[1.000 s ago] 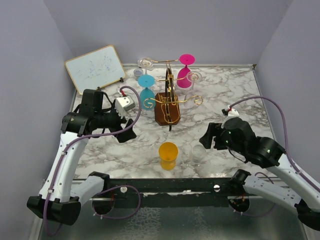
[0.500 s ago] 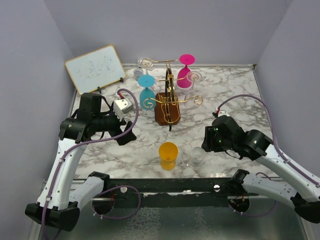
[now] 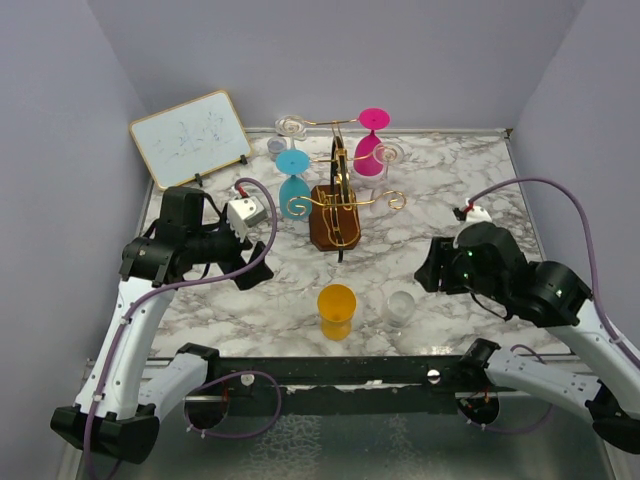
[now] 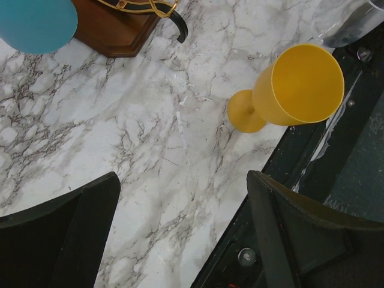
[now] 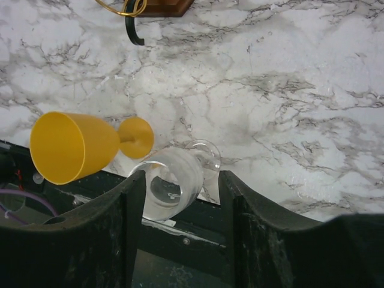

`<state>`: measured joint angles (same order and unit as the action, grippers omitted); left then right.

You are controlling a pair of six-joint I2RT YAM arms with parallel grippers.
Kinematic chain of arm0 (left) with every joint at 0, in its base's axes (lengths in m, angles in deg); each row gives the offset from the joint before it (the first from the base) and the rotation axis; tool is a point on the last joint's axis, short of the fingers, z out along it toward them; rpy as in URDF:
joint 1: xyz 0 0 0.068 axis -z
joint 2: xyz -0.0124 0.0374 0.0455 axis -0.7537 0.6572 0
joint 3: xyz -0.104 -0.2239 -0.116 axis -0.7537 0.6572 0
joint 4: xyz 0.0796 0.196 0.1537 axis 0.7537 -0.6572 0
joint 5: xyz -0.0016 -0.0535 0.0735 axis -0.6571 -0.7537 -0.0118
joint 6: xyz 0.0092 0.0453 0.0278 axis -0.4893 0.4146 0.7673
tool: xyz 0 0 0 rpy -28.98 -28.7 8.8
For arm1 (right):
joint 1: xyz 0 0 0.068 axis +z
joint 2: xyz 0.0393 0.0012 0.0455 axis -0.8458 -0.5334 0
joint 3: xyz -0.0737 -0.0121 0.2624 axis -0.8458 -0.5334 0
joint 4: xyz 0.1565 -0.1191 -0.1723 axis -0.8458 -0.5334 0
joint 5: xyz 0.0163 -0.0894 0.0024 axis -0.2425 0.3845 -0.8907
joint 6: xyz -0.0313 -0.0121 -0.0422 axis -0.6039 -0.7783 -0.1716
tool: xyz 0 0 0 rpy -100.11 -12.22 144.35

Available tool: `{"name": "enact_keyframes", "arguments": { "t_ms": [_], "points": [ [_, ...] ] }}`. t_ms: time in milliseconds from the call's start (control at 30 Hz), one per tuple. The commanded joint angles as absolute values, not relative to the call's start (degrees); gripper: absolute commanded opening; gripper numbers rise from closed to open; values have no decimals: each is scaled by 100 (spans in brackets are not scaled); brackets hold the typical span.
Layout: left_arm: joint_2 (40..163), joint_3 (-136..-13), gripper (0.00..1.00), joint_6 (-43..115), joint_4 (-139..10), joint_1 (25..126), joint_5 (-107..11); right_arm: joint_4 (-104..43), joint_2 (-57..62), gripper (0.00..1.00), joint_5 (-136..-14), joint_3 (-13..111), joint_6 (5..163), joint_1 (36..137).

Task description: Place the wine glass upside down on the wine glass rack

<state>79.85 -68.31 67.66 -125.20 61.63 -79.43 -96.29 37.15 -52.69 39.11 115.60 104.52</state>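
Observation:
The gold wire wine glass rack (image 3: 336, 196) stands on its brown block base (image 4: 114, 30) at mid-table. A blue glass (image 3: 293, 180) and a pink glass (image 3: 371, 140) hang on it upside down. A yellow wine glass (image 3: 336, 310) and a clear wine glass (image 3: 399, 308) stand upright near the front edge. My right gripper (image 3: 428, 274) hovers open just right of and above the clear glass (image 5: 174, 180), which shows between its fingers without being gripped. My left gripper (image 4: 183, 180) is open and empty over bare marble, left of the yellow glass (image 4: 297, 87).
A small whiteboard (image 3: 190, 135) leans at the back left. Clear glasses sit at the rack's rear arms (image 3: 290, 127). The black base rail (image 3: 350, 370) runs along the front edge, just in front of the two standing glasses. Walls close in both sides.
My right arm has risen a little, still above the clear glass. The clear glass stays upright. My left arm has barely shifted.

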Motion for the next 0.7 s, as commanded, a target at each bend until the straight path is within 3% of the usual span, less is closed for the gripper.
{"name": "enact_keyframes", "arguments": {
  "t_ms": [0,667],
  "points": [
    [7900,-6772,89,6655,-12350,6116,-7781,-10036,3400,50,-5710,3879,11314,10461],
    [7763,-6689,90,6548,-12228,6067,-7583,-9749,3007,46,-6374,3184,11208,10461]
  ]
}}
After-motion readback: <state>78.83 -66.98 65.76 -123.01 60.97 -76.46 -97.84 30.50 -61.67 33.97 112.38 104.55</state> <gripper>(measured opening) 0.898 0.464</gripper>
